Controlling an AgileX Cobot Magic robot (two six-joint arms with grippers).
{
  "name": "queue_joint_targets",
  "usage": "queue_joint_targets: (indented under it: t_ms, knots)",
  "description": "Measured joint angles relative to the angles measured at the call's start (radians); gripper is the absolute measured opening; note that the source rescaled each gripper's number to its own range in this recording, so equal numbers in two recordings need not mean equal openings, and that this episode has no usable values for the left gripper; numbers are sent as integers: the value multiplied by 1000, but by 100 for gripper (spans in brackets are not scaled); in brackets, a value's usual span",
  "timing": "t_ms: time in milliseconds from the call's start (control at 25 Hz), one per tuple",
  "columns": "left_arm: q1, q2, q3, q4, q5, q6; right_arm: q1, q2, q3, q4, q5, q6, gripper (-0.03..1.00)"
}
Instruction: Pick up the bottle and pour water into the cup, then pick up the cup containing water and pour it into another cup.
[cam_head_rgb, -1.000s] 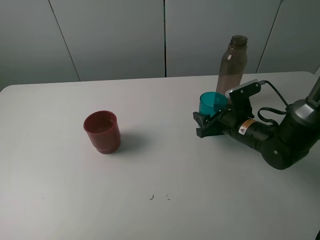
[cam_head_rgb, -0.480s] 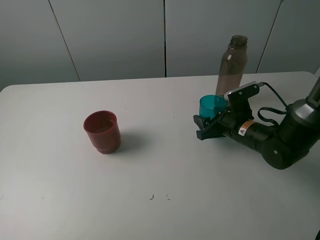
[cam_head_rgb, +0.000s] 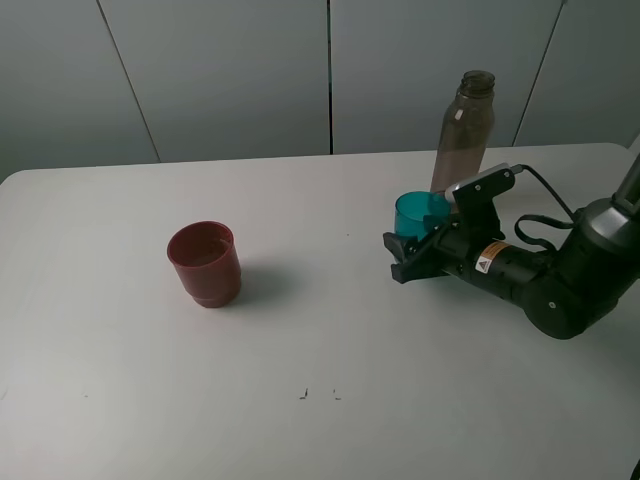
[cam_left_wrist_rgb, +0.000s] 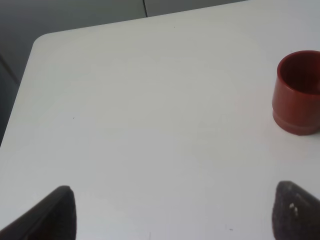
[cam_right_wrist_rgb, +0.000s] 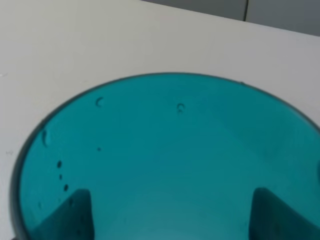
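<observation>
My right gripper (cam_head_rgb: 408, 252) is shut on the teal cup (cam_head_rgb: 418, 212), holding it upright just in front of the tall smoky bottle (cam_head_rgb: 465, 130) at the back right. The right wrist view looks down into the cup (cam_right_wrist_rgb: 165, 150), and the fingers (cam_right_wrist_rgb: 70, 215) show dimly through its translucent walls. The red-brown other cup (cam_head_rgb: 205, 262) stands alone on the left part of the table. It also sits at the edge of the left wrist view (cam_left_wrist_rgb: 299, 92), well ahead of my open left gripper (cam_left_wrist_rgb: 172, 215), which holds nothing.
The white table (cam_head_rgb: 320, 340) spreads between the two cups. Its rounded far-left corner (cam_left_wrist_rgb: 42, 42) shows in the left wrist view. Grey wall panels stand behind the table. A black cable (cam_head_rgb: 545, 215) loops over the right arm.
The right gripper and the teal cup have shifted slightly left, away from the bottle. The bottle and the red-brown cup have not moved.
</observation>
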Motion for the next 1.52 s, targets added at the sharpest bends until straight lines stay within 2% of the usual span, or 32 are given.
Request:
queue_joint_targets:
  t_ms: [40,80,240,320,440,600,720,1040,1240,1400,1520]
  knots:
    - [0,0,0,0,0,0,0,0,0,0,0,5,5]
    - [0,0,0,0,0,0,0,0,0,0,3,10,16]
    - [0,0,0,0,0,0,0,1,0,-2,25,25,83]
    - [0,0,0,0,0,0,0,1,0,-16,30,27,95]
    - [0,0,0,0,0,0,0,-1,23,-25,32,19,97]
    - [0,0,0,0,0,0,0,-45,75,-23,52,-51,98]
    - [0,0,0,0,0,0,0,-102,113,-19,132,-66,98]
    - [0,0,0,0,0,0,0,-343,162,-19,515,-42,98]
    - [0,0,0,0,0,0,0,-635,163,-14,765,37,98]
    - [0,0,0,0,0,0,0,-903,147,66,1051,65,98]
    - [0,0,0,0,0,0,0,-1100,110,87,1252,68,98]
